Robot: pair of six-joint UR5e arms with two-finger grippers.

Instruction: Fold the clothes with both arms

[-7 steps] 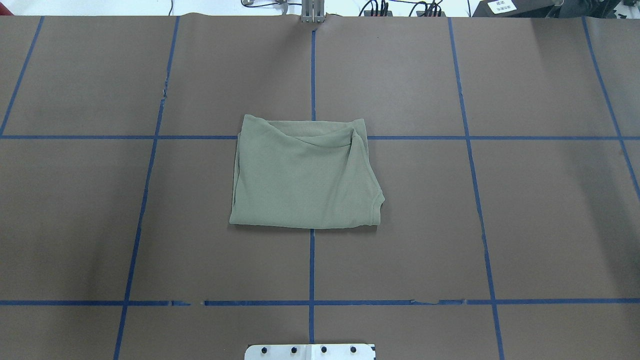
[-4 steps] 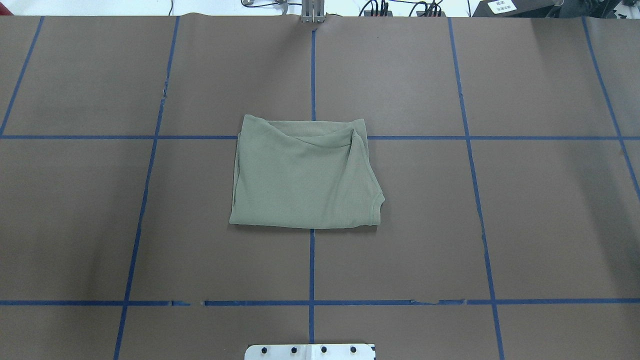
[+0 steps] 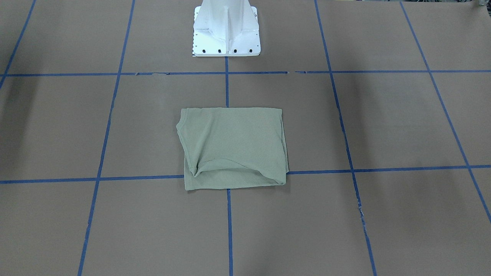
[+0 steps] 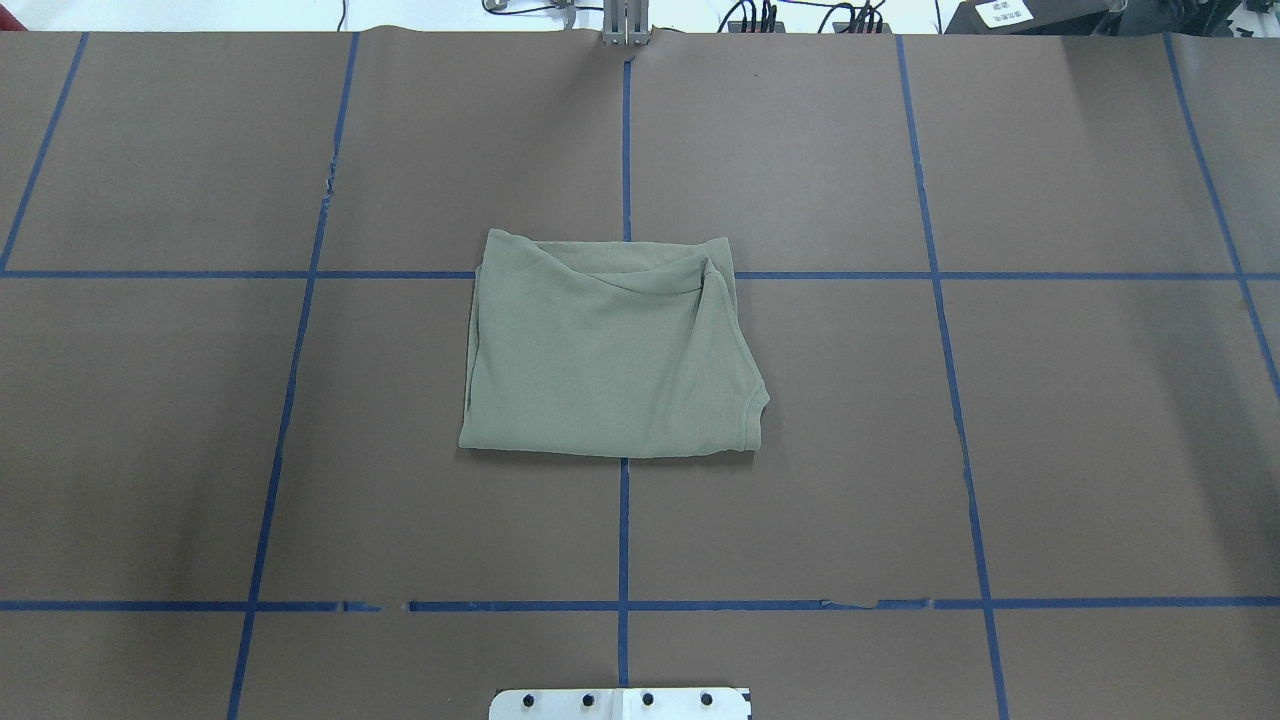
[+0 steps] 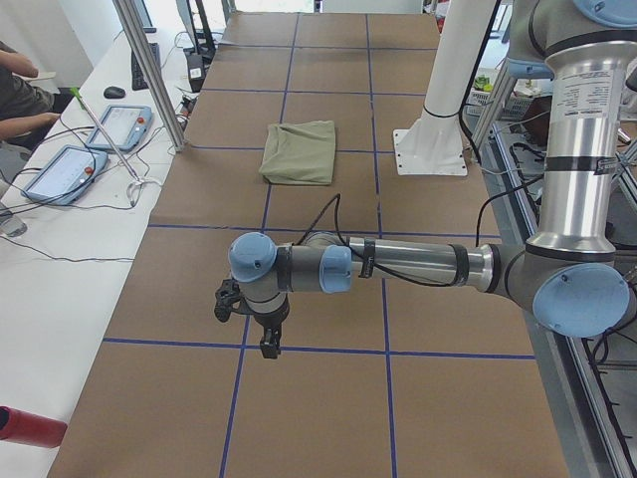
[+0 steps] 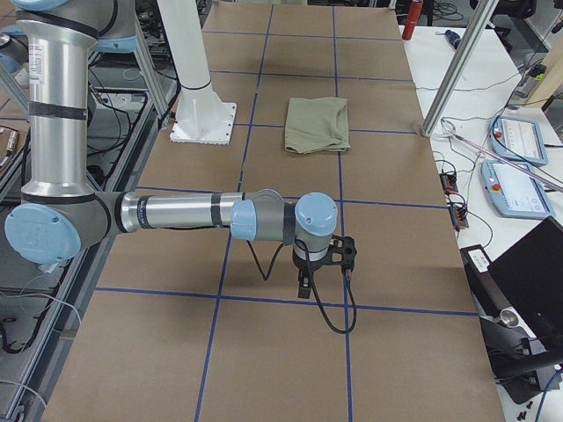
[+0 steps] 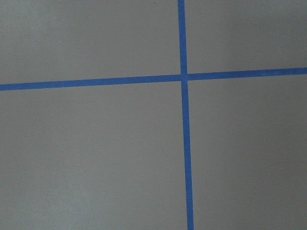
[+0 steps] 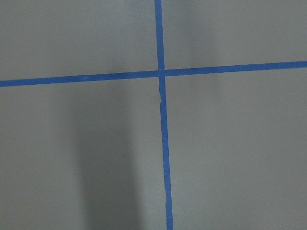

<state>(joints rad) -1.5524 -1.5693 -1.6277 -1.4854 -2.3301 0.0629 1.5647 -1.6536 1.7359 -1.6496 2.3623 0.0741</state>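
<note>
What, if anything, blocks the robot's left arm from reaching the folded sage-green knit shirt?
Probably yes: nothing blocks it. The left gripper hangs apart from the shirt, only bare blue-taped brown table between them.

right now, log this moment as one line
shirt: folded, flat on table | left hand: off shirt, state unclear | right hand: off shirt, state unclear

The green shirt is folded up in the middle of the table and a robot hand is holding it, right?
No hand is holding it. The green shirt is folded up in the middle of the table, lying alone in the overhead view; the left hand and right hand are far from it.
</note>
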